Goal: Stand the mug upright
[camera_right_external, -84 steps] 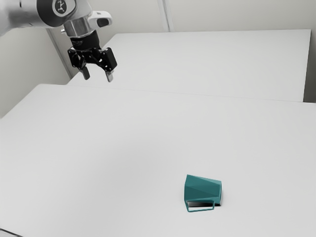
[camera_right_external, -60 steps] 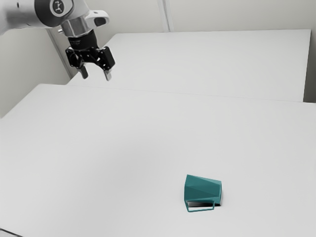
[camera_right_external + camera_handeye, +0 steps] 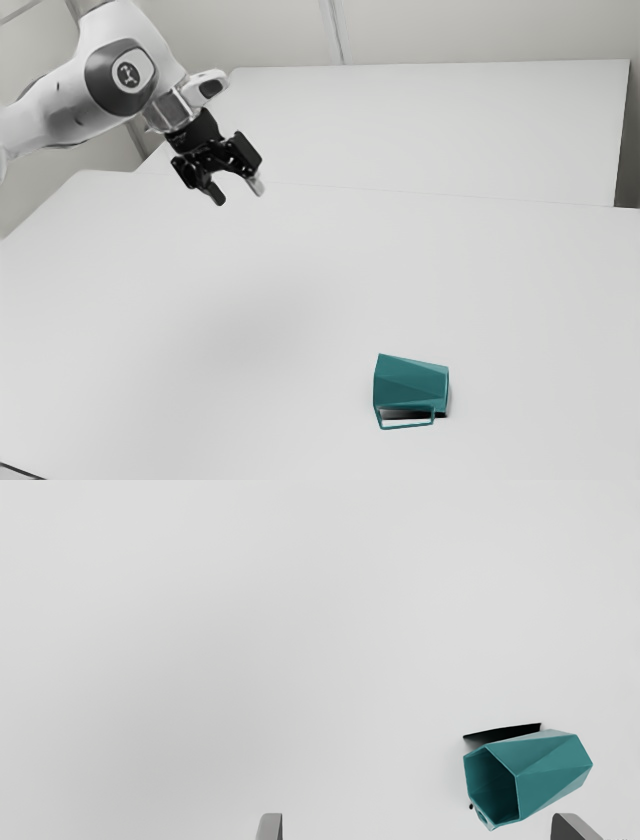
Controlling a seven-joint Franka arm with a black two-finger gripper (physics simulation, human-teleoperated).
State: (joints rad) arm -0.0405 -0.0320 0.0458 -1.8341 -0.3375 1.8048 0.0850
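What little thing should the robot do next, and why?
I think the open hand should probably glide toward the mug and line up with it. The mug lies on its side, away from the hand, and the wrist view shows it closer to one finger than the other.

Handle (image 3: 490,826) mostly hidden, probably behind the mug (image 3: 550,770), in the wrist view

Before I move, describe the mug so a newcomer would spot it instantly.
On the broad white table, look low in the exterior view, just right of its middle. There the mug lies on its side, with a squared-off handle. Its teal, faceted body sets it apart from the white table and the black pincer.
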